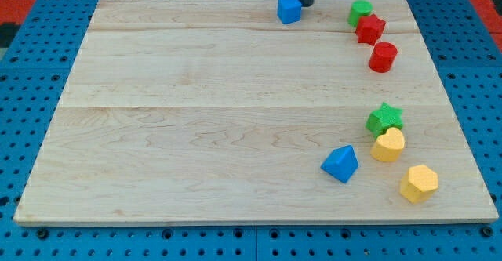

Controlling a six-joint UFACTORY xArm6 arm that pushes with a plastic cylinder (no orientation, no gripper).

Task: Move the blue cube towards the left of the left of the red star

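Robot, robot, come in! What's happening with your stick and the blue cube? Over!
My tip at the blue cube's right edge, view's top. Red star farther right, green block touching it. Leftward path open.

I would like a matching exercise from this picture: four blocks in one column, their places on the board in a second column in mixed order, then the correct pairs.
Column one:
1. blue cube
2. green star
3. red star
4. blue triangular block

Column two:
A. directly below the green block at the view's top right
B. at the view's top, beside my tip
C. lower right, left of two yellow blocks
D. just above the upper yellow block

Pairs: 1-B, 2-D, 3-A, 4-C
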